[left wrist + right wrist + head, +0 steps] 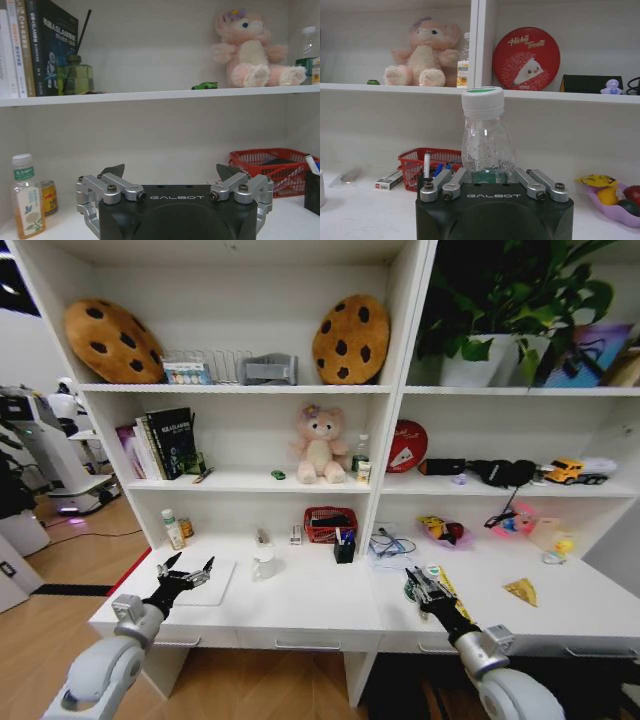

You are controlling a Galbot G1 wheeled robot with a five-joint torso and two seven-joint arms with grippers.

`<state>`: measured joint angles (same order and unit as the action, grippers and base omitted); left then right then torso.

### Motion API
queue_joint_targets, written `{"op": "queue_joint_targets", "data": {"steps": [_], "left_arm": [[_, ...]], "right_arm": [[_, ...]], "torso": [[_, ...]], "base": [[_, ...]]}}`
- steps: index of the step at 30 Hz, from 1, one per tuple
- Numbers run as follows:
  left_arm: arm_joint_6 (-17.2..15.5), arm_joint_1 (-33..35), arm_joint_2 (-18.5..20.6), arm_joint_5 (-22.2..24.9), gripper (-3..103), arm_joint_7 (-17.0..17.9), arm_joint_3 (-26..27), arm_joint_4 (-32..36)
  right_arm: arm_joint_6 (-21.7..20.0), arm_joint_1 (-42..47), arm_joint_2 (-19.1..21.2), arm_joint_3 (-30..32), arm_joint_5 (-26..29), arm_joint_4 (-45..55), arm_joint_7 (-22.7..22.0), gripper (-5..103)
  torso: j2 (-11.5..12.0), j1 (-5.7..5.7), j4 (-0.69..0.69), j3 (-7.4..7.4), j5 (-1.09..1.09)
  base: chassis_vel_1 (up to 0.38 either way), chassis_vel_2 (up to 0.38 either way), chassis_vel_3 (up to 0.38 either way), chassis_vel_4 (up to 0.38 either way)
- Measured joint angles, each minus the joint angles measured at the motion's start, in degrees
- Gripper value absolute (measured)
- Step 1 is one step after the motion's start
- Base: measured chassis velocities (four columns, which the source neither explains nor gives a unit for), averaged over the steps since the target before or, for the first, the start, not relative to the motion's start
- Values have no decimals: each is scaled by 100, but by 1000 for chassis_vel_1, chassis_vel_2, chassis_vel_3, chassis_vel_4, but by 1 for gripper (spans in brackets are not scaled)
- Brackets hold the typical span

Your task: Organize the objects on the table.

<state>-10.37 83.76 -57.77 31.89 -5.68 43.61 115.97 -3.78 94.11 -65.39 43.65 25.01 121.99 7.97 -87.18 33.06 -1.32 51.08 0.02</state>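
While your right gripper (492, 187) pinched the clear bottle (485, 137) low, it could have tipped; your left gripper (172, 187) hung spread above the tabletop (300, 600).

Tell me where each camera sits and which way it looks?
Head view: up on the robot's head, looking down at the desk and shelves; both arms show, left end effector open, right end effector holding a bottle.
Left wrist view: behind the left end effector, facing the shelves.
Right wrist view: behind the right end effector, shut on the bottle.
All three share the pink bear and red basket.
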Motion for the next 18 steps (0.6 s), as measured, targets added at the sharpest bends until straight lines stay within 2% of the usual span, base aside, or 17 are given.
{"op": "queue_joint_targets", "data": {"steps": [9, 13, 17, 18], "left_arm": [[0, 0, -1, 0, 100, -2, -1, 0], [0, 0, -1, 0, 100, -2, -1, 1], [0, 0, 0, 0, 100, 2, 0, 0], [0, 0, 0, 0, 100, 2, 0, 0]], "right_arm": [[140, 102, -54, -159, -338, 163, -7, 25], [201, 277, -148, -332, -395, 337, -202, 25], [-107, 743, -137, -519, -295, 832, -655, 25], [-107, 743, -137, -519, -295, 832, -655, 25]], "torso": [[0, 0, -1, 0, 0], [0, -2, -2, 0, 0], [0, -2, 2, 0, -4], [0, -2, 2, 0, -4]], "base": [[-200, -198, 196, 200], [-8, -34, 30, 35], [49, 50, -21, -36], [75, 69, -34, -40]]}}
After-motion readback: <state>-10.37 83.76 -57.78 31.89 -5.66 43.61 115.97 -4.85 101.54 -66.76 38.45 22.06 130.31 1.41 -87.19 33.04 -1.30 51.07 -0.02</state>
